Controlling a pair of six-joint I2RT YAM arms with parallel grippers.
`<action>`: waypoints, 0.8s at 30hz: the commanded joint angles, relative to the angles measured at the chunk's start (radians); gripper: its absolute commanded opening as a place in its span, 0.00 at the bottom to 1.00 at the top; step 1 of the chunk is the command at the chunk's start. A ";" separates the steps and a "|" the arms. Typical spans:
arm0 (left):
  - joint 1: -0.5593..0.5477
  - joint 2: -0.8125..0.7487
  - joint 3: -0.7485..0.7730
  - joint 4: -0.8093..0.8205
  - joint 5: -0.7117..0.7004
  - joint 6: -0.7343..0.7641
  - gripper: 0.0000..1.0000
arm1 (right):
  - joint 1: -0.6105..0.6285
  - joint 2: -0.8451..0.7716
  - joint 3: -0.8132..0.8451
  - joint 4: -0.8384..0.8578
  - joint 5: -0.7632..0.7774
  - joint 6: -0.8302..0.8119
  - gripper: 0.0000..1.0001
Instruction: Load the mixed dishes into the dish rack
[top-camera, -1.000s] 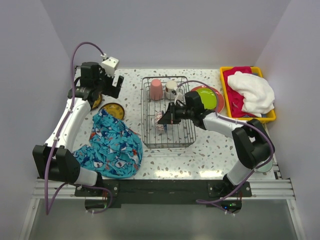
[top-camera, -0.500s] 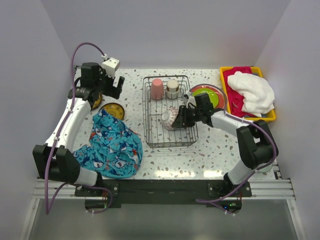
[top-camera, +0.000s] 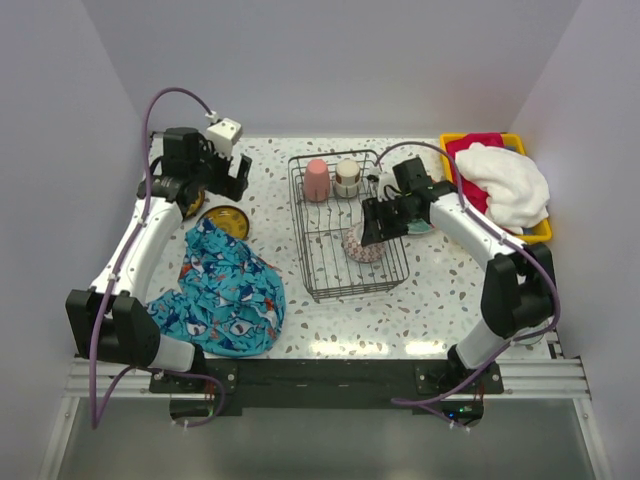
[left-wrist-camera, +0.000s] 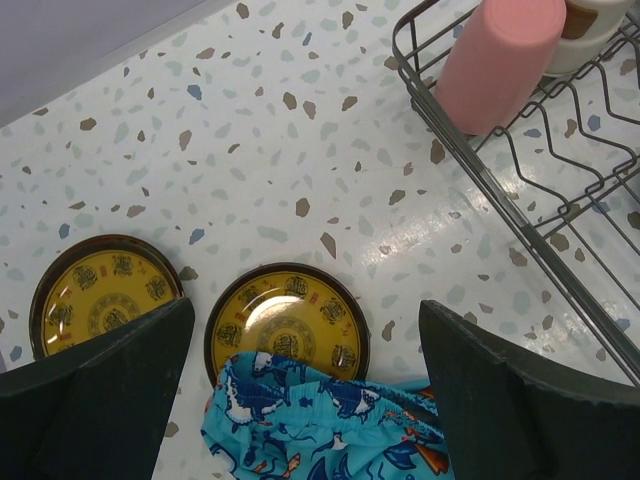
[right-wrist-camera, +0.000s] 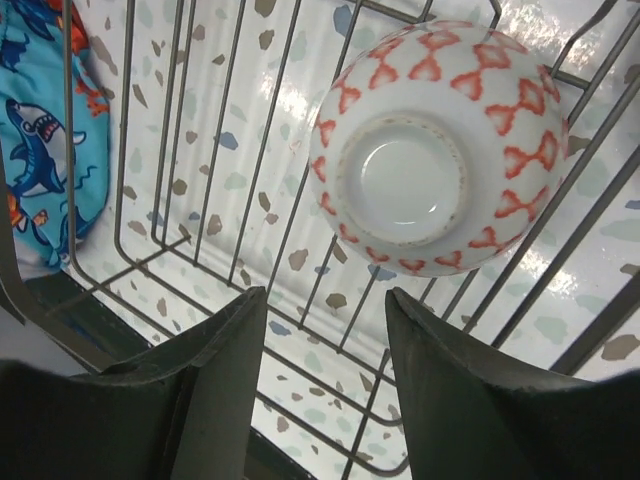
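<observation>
The dish rack (top-camera: 301, 232) stands mid-table with a pink cup (top-camera: 316, 180) and a cream cup (top-camera: 347, 178) at its far end. A white bowl with red marks (top-camera: 362, 247) lies upside down by the rack's right wall. My right gripper (top-camera: 374, 226) hangs just above and beyond it, open and empty; in the right wrist view the bowl (right-wrist-camera: 435, 150) sits past the gripper (right-wrist-camera: 325, 295). My left gripper (left-wrist-camera: 305, 305) is open high over two yellow plates (left-wrist-camera: 288, 320) (left-wrist-camera: 105, 308) left of the rack (left-wrist-camera: 520, 190).
A blue patterned cloth (top-camera: 228, 290) lies front left and overlaps the nearer yellow plate. A yellow tray (top-camera: 455, 190) of towels stands back right. A sliver of a green plate (top-camera: 428, 224) shows under the right arm.
My right gripper opened, let go of the bowl and drew back to the right. The bowl now rests upside down in the rack, which slid slightly right. The left arm stayed put.
</observation>
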 joint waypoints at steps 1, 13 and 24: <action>0.008 -0.041 -0.010 0.035 0.041 -0.017 1.00 | -0.003 -0.088 0.072 -0.156 0.139 -0.074 0.55; 0.008 -0.025 -0.045 0.126 0.070 -0.029 1.00 | -0.320 -0.389 -0.137 -0.442 0.593 -0.413 0.49; 0.006 0.061 0.054 0.141 0.131 -0.097 1.00 | -0.747 -0.504 -0.443 -0.305 0.589 -0.611 0.48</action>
